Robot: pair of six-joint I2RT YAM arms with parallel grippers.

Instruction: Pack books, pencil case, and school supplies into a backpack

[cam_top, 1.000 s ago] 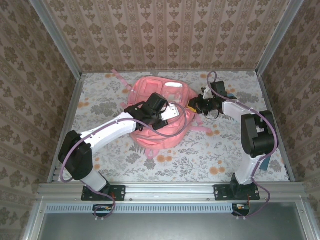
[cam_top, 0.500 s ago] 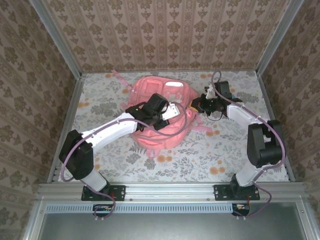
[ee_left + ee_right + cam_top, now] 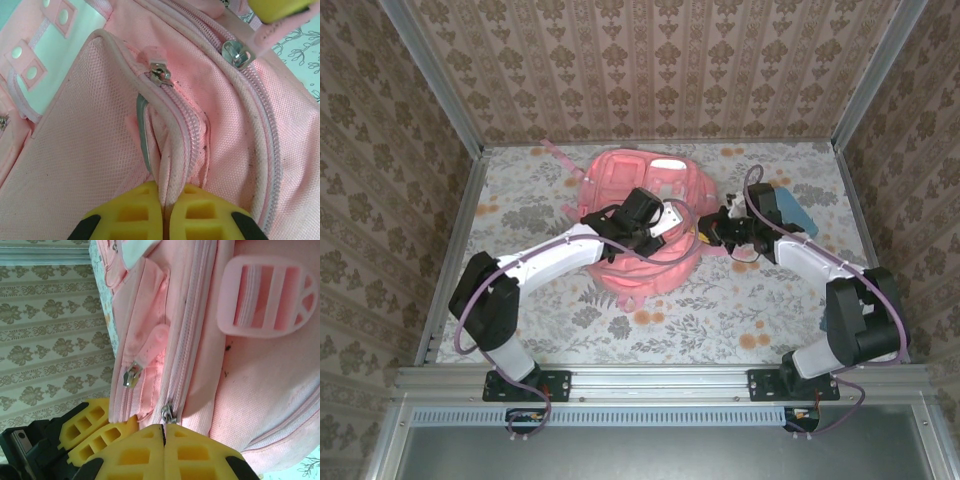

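Both grippers pinched shut on the large soft pink fabric backpack, which lies mid-table toward the far edge of the floral surface.

The left gripper has its yellow fingertips pressed together on a raised fold of pink cloth beside a zip line, with no gap showing between the pads. The right gripper is clenched as tightly just beside it at the bag's right side, and the silver zip slider sticks out right at its tips, its pull caught between the pads. A second slider with a pink tab hangs free nearby. The light blue oblong pencil case lies off the bag near the table's right edge, partly hidden by the right arm.
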